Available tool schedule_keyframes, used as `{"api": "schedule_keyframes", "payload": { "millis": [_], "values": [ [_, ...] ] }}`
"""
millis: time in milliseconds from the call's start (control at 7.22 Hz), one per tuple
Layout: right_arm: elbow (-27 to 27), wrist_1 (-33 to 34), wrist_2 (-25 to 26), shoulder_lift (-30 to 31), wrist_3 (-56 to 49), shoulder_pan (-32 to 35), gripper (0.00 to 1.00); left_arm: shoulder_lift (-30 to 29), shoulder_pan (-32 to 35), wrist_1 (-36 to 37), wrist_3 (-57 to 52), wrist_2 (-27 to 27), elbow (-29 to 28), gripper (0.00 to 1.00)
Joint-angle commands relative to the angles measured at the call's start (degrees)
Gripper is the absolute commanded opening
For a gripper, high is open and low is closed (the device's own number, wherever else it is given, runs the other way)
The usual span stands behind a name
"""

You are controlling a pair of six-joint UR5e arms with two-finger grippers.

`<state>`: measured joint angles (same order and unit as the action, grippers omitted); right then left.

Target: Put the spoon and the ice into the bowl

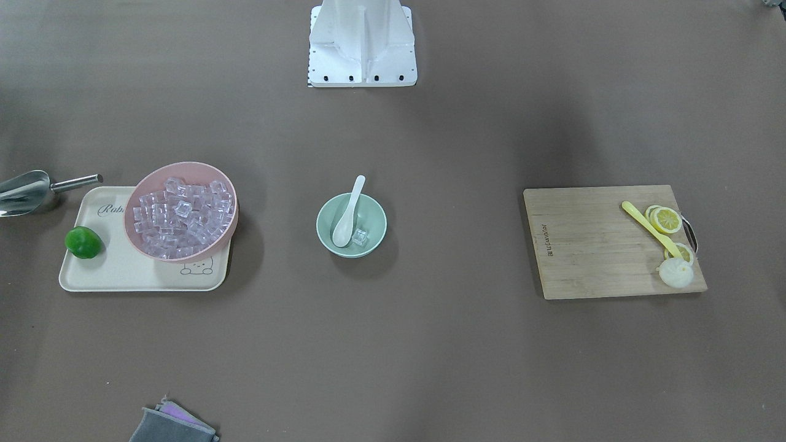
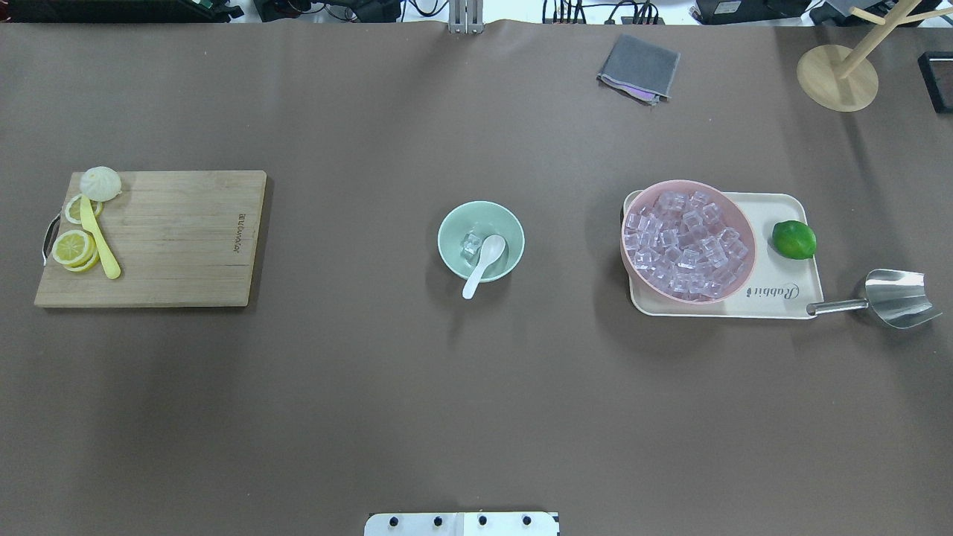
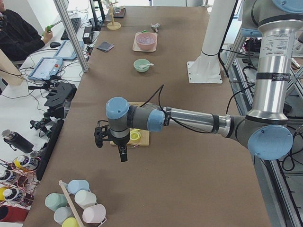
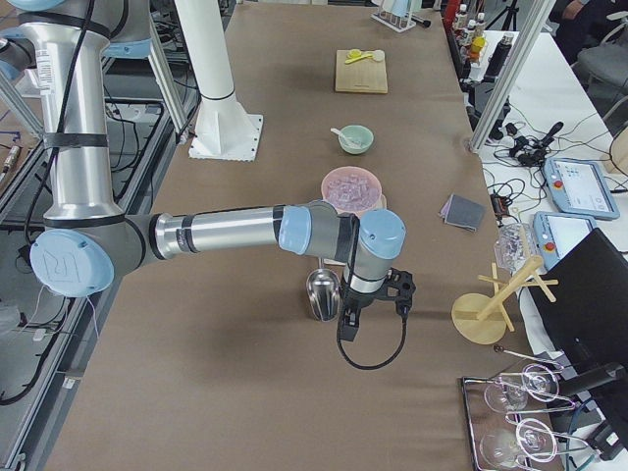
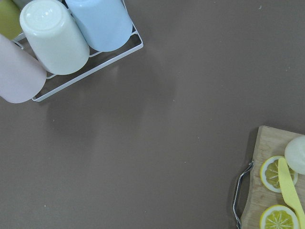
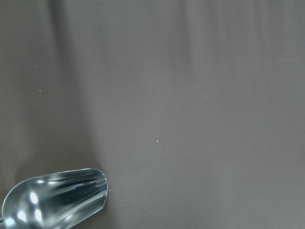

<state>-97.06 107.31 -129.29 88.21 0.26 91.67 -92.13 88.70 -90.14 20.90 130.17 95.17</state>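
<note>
The spoon (image 1: 347,213) is lying with its scoop down inside the bowl (image 1: 374,212), its handle leaning out over the rim on the robot's side. One ice (image 1: 360,237) cube is sitting on the bowl's floor, just beside the scoop. The bowl is standing mid-worktop, well apart from the tray (image 1: 123,273) carrying the pink bowl (image 1: 184,256) (heaped with more cubes). The left end effector (image 3: 113,142) is hovering near the cutting board (image 1: 589,245), and the right end effector (image 4: 378,294) is hanging by the metal scoop (image 1: 24,191). I cannot tell how far either is open, but both are holding nothing.
</note>
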Motion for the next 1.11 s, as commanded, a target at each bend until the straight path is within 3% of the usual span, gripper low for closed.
{"api": "schedule_keyframes", "payload": {
  "millis": [0, 969],
  "values": [
    [0.0, -0.1, 0.0, 0.0, 0.0, 0.0, 1.00, -0.1, 0.0, 0.0, 0.0, 0.0, -0.1, 0.98],
    [0.1, -0.2, -0.5, -0.1, 0.2, 0.0, 1.00, -0.8, -0.1, 0.1, -0.1, 0.0, -0.2, 0.98]
  ]
}}
